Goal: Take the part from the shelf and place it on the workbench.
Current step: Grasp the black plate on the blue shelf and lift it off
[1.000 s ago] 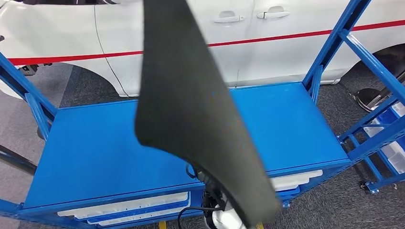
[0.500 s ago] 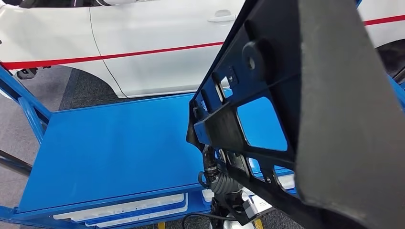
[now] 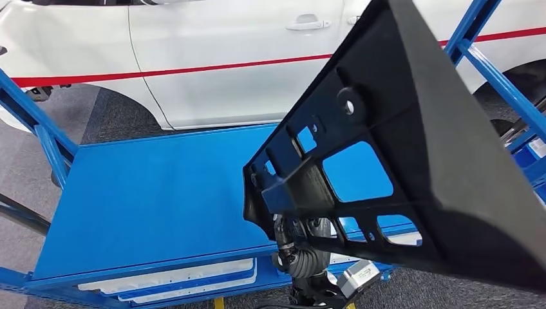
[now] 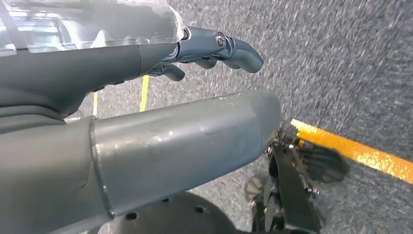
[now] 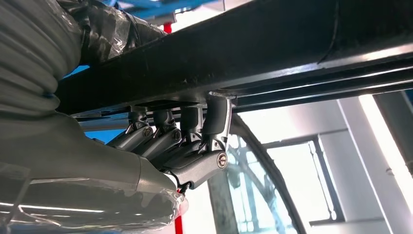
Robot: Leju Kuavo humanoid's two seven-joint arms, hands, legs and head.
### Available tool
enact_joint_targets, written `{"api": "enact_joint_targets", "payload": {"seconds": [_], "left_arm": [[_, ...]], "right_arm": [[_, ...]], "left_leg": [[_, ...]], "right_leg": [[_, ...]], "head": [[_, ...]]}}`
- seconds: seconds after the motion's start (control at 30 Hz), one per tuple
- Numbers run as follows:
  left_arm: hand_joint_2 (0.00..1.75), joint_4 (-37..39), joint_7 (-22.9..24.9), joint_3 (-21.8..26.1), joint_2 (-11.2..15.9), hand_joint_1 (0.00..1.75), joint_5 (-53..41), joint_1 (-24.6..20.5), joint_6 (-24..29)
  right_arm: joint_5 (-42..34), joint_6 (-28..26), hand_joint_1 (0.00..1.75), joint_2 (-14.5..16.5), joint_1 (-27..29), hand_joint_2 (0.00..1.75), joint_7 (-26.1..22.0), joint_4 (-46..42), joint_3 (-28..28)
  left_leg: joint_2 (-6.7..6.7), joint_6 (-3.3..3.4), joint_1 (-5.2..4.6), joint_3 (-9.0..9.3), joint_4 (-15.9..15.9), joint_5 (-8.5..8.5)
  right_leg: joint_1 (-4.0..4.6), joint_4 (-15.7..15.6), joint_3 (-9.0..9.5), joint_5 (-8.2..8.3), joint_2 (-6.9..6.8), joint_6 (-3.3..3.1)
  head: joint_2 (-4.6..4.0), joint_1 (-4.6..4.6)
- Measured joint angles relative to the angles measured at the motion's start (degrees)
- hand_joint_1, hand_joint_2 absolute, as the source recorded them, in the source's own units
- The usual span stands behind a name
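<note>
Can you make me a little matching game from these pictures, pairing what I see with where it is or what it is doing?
Things:
1. black part
2. right hand
3. left hand
4. blue workbench
5. white car

States or places:
A. hangs above grey carpet with a yellow line, holding nothing
B. stands behind the workbench, with a red stripe along its side
C. held up in the air, tilted, above the workbench
D. grips the black part, fingers curled on its edge
E. lies flat with a bare top

Pairs: 1-C, 2-D, 3-A, 4-E, 5-B
</note>
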Motion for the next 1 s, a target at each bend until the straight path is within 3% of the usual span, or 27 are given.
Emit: {"api": "enact_joint_targets", "payload": {"seconds": [0.1, 0.17, 0.23, 0.3, 0.33, 0.37, 0.4, 0.47, 0.53, 0.63, 0.67, 0.73, 0.8, 0.83, 0.87, 0.9, 0.93, 1.0], "left_arm": [[0.0, 0.0, 0.0, 0.3, 0.0, 0.0, -0.4, 0.0, -0.3], [0.0, 0.0, 0.0, 0.5, 0.0, 0.0, -0.8, 0.0, -0.6], [0.0, 0.0, 0.0, 0.6, 0.0, 0.0, -1.1, 0.0, -0.7], [0.0, 0.0, 0.0, 0.8, 0.0, 0.0, -1.5, 0.0, -0.9], [0.0, 0.0, 0.1, 0.9, 0.0, 0.0, -1.7, 0.0, -0.9], [0.0, 0.0, 0.2, 1.0, 0.0, 0.0, -1.8, 0.0, -0.9], [0.0, 0.0, 0.3, 1.1, 0.0, 0.0, -1.9, 0.0, -0.9], [0.0, 0.0, 0.5, 1.3, 0.0, 0.0, -2.1, -0.1, -0.9], [0.0, 0.0, 0.5, 1.3, 0.0, 0.0, -2.3, -0.2, -1.0], [0.0, 0.0, 0.5, 1.3, 0.0, 0.0, -2.7, -0.2, -1.1], [0.0, 0.0, 0.5, 1.3, 0.0, 0.0, -2.7, -0.2, -1.2], [0.0, 0.0, 0.5, 1.3, 0.0, 0.0, -3.0, -0.2, -1.4], [0.0, 0.0, 0.4, 1.4, 0.0, 0.0, -3.2, -0.2, -1.6], [0.0, 0.0, 0.4, 1.4, 0.0, 0.0, -3.3, -0.2, -1.6], [0.0, 0.0, 0.4, 1.4, 0.0, 0.0, -3.4, -0.2, -1.7], [0.0, 0.0, 0.3, 1.4, 0.0, 0.0, -3.6, -0.2, -1.7], [0.0, 0.0, 0.3, 1.4, 0.0, 0.0, -3.7, -0.2, -1.7], [0.0, 0.0, 0.3, 1.4, 0.0, 0.0, -3.9, -0.1, -1.8]], "right_arm": [[2.1, 2.1, 1.75, 0.0, 1.3, 1.75, -0.5, 0.2, -0.7], [3.5, 3.1, 1.75, 0.0, 1.7, 1.75, -0.5, 0.2, -0.9], [4.7, 3.9, 1.75, 0.1, 2.0, 1.75, -0.6, 0.2, -1.0], [5.5, 4.4, 1.75, 0.1, 2.3, 1.75, -0.8, 0.2, -1.1], [5.7, 4.5, 1.75, 0.1, 2.5, 1.75, -0.8, 0.2, -1.2], [5.8, 4.7, 1.75, 0.1, 2.6, 1.75, -0.9, 0.2, -1.3], [5.8, 4.8, 1.75, 0.1, 2.7, 1.75, -0.9, 0.2, -1.3], [5.8, 5.1, 1.75, 0.1, 2.9, 1.75, -1.0, 0.1, -1.4], [5.8, 5.5, 1.75, 0.1, 3.2, 1.75, -1.0, -0.1, -1.6], [5.8, 6.0, 1.75, 0.0, 3.4, 1.75, -1.0, -0.4, -1.8], [5.7, 6.1, 1.75, 0.0, 3.5, 1.75, -1.0, -0.5, -1.8], [5.5, 6.4, 1.75, 0.0, 3.7, 1.75, -1.0, -0.7, -2.0], [4.9, 6.9, 1.75, 0.0, 3.9, 1.75, -0.9, -0.8, -2.2], [4.7, 7.1, 1.75, 0.0, 4.0, 1.75, -0.9, -0.8, -2.3], [4.4, 7.3, 1.75, 0.0, 4.1, 1.75, -0.9, -0.8, -2.4], [4.2, 7.6, 1.75, 0.0, 4.2, 1.75, -0.9, -0.8, -2.5], [3.9, 7.9, 1.75, 0.0, 4.2, 1.75, -0.9, -0.9, -2.5], [3.1, 8.5, 1.75, 0.0, 4.2, 1.75, -0.8, -1.2, -2.6]], "left_leg": [[-0.06, -0.87, -0.1, -0.41, 0.3, 0.05], [-0.01, -1.51, 0.1, -0.8, 1.3, -1.13], [0.04, -2.08, 0.27, -2.54, 6.1, -5.03], [0.06, -2.42, 0.34, -4.93, 13.3, -9.16], [0.06, -2.45, 0.35, -5.35, 15.4, -10.01], [0.06, -2.38, 0.34, -4.68, 15.3, -9.73], [0.05, -2.23, 0.33, -2.88, 12.9, -8.56], [0.03, -1.72, 0.18, 2.52, 4.3, -5.65], [-0.03, -1.24, -0.15, 5.27, -1.0, -4.22], [0.05, -0.41, -0.33, 4.81, -1.6, -3.08], [0.2, 0.01, -0.2, 4.48, -1.9, -2.45], [0.57, 0.8, 0.07, 3.48, -2.2, -1.12], [0.72, 1.18, -0.06, 2.09, -2.0, -0.11], [0.86, 1.19, -0.12, 1.29, -1.9, 0.32], [1.04, 1.15, -0.15, 0.52, -1.6, 0.69], [1.3, 1.08, -0.16, -0.22, -1.3, 0.97], [1.6, 1.0, -0.16, -0.89, -0.8, 1.15], [2.16, 0.65, -0.3, -1.84, 0.1, 1.37]], "right_leg": [[0.23, -1.1, 0.08, 0.34, 0.13, -0.96], [0.14, -1.4, -0.14, 0.84, 0.03, -1.81], [0.02, -1.6, -0.63, 1.36, -0.17, -2.48], [0.13, -1.5, -1.39, 1.83, -0.31, -2.71], [0.2, -1.4, -1.81, 2.08, -0.36, -2.71], [0.24, -1.2, -2.23, 2.34, -0.37, -2.66], [0.26, -1.1, -2.6, 2.59, -0.36, -2.58], [0.34, -1.0, -3.09, 3.15, -0.33, -2.2], [0.38, -1.1, -3.28, 3.82, -0.36, -1.53], [0.24, -1.5, -3.31, 4.76, -0.32, -0.41], [0.24, -1.0, -3.56, 4.02, -0.23, -0.14], [0.25, 2.9, -4.96, -0.34, -0.05, 0.22], [0.27, 9.7, -6.68, -5.47, -0.03, 0.47], [0.27, 12.3, -6.9, -6.55, -0.04, 0.58], [0.26, 13.1, -6.26, -6.36, -0.06, 0.65], [0.26, 11.9, -4.61, -5.22, -0.15, 0.66], [0.27, 8.9, -2.06, -3.75, -0.52, 0.62], [0.55, 1.5, 2.95, -2.6, -2.16, 0.18]], "head": [[-0.01, -0.02], [-0.01, -0.02], [-0.01, -0.03], [0.0, -0.03], [0.0, -0.03], [0.0, -0.03], [0.0, -0.03], [-0.01, -0.03], [-0.01, -0.02], [0.0, -0.02], [0.0, 0.0], [0.0, 0.01], [-0.01, 0.01], [-0.01, 0.01], [-0.01, 0.0], [-0.01, 0.01], [-0.01, 0.01], [-0.01, 0.0]]}}
